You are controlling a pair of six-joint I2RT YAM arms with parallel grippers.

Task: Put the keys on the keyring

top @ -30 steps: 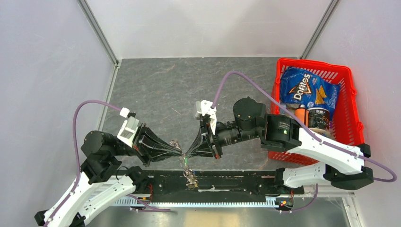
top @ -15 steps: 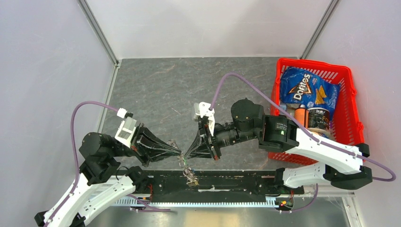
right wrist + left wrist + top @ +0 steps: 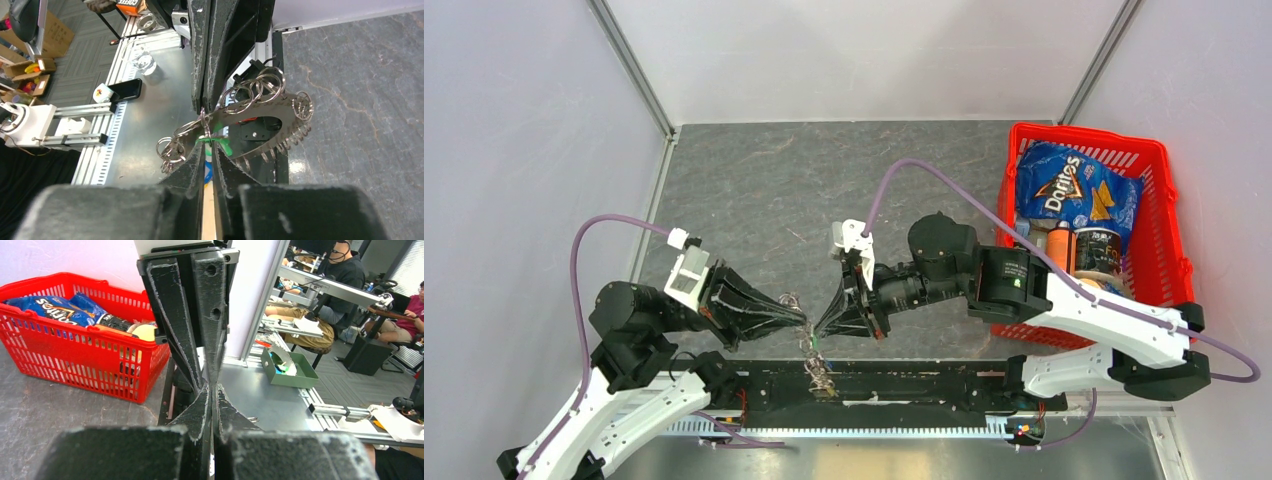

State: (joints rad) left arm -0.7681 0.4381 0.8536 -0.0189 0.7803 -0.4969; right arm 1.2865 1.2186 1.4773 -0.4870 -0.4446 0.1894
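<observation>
The keyring (image 3: 292,112) is a flat metal ring fringed with small split rings, held in the air between my two grippers. Coming in from the top of the right wrist view, my left gripper (image 3: 805,322) (image 3: 214,386) is shut on its edge. One of the keys, with a bright green head (image 3: 222,146) (image 3: 817,342), sits at the ring's rim. My right gripper (image 3: 817,328) (image 3: 209,149) is shut on it, tip to tip with the left. A bunch of loose rings (image 3: 170,147) dangles from the ring. In the left wrist view the ring is hidden behind the fingers.
A red basket (image 3: 1169,215) with a Doritos bag (image 3: 1069,190) and cans stands at the right edge of the grey table. The black base rail (image 3: 924,385) runs along the near edge just below the grippers. Walls close off the table's left, back and right.
Both wrists have barely moved. The two fingertips stay together at the keyring, and the dangling rings have swung a little left.
</observation>
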